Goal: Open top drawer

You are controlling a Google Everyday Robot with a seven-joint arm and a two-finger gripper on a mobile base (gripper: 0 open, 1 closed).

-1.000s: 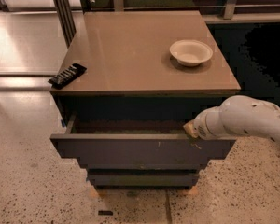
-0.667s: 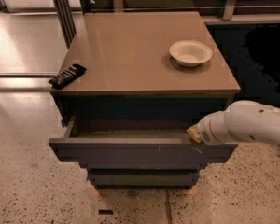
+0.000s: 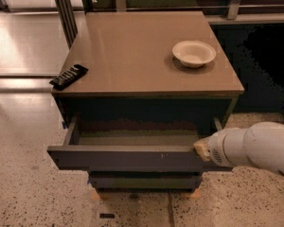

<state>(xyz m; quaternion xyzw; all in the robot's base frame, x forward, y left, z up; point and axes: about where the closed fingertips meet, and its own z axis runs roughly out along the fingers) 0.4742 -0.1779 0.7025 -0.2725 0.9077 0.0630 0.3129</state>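
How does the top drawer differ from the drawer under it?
The top drawer is pulled out, its inside showing; the lower drawer sits further in. The top front looks wider than the lower one. Both are dark and handleless. The end effector is at the top drawer's right end.

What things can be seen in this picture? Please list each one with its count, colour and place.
cabinet: one, brown top, centre
bowl: one, white, on the cabinet, right side
black object: one, black, at the cabinet's left edge
top drawer: one, dark grey, pulled partly out
lower drawer: one, dark, shut, beneath the top drawer
floor: one, pale, speckled, around the cabinet
arm: one, white, reaching in from the right
claw: one, tan, at the top drawer's right end
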